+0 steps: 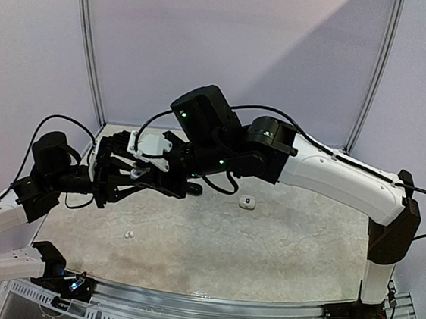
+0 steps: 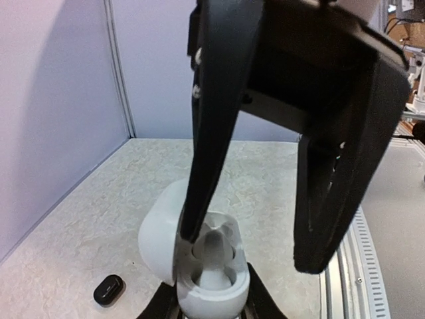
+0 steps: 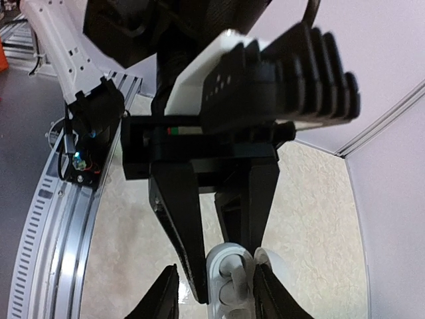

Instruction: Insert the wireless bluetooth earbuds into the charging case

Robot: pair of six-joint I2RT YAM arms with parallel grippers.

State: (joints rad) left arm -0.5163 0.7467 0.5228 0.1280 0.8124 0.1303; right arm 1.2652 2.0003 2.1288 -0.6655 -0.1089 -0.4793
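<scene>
Lilac panel walls [image 1: 210, 37] are set around a pale speckled table [image 1: 279, 258].

Item 1: charging case [image 2: 212, 286], white, with its lid [image 2: 158, 236] swung open to one side. It is carried off the table left of centre, where both arms meet. It is pinched at its base by the left gripper [image 2: 209, 296], with a finger [image 2: 163, 302] pressed to each flank. Grey rounded shapes are seen in its wells; whether a bud is seated cannot be told.

Item 2: right gripper [image 3: 216, 292], fingers partly open. One fingertip [image 2: 190, 222] is placed at the seam between lid and base; the other is set well apart from the case.

Item 3: wireless bluetooth earbuds [image 1: 127, 234], two tiny white ones, found lying together on the table near the left arm, well apart from the case.

Item 4: small black oval piece [image 2: 108, 290], seen on the table below the case.

Item 5: small white piece with a dark spot [image 1: 246, 203], seen on the table to the right of the grippers.
</scene>
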